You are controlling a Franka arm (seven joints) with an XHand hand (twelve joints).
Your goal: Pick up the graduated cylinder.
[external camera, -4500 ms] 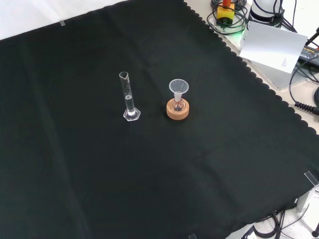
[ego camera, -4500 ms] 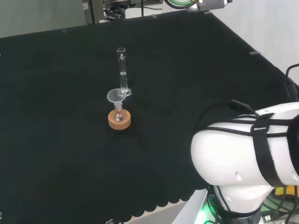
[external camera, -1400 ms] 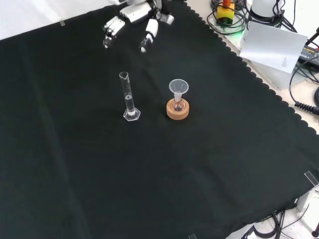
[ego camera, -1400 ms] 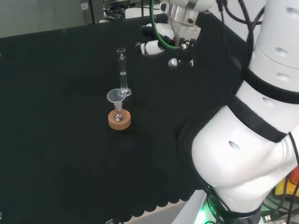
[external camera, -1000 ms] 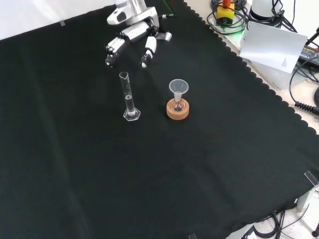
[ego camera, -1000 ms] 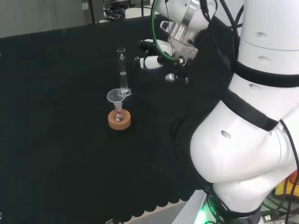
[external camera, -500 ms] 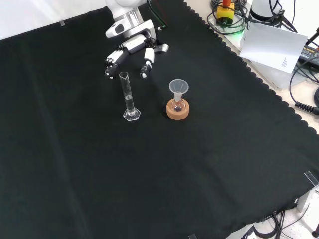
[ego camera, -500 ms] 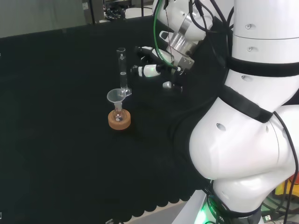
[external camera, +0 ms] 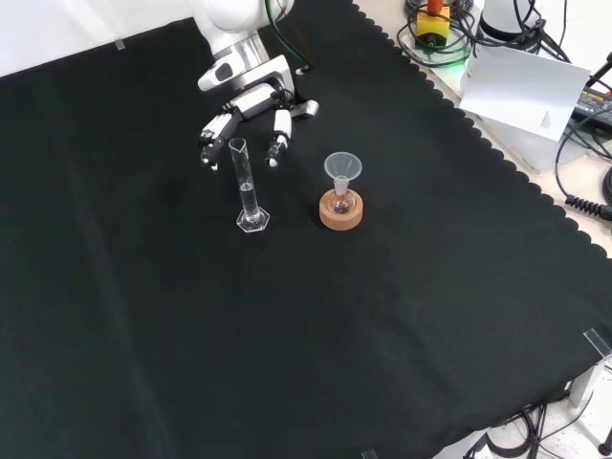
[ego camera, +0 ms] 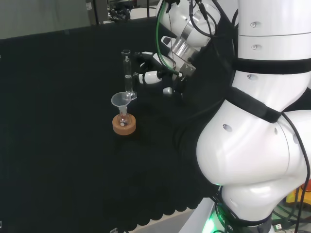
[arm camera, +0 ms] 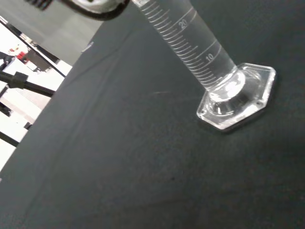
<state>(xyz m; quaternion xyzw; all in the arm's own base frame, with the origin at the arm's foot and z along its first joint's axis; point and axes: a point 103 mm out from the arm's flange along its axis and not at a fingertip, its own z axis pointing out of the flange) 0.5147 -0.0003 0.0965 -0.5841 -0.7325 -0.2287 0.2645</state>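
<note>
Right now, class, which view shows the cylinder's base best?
The wrist view: the cylinder is close, and its six-sided base sits flat on the cloth. The front view shows the whole cylinder upright below the hand, its base small. In the head view the funnel partly hides the base.

Even, fairly bright light falls on the matte black cloth with hardly any shadows, while small glints sparkle on the clear glass graduated cylinder's hexagonal foot.
</note>
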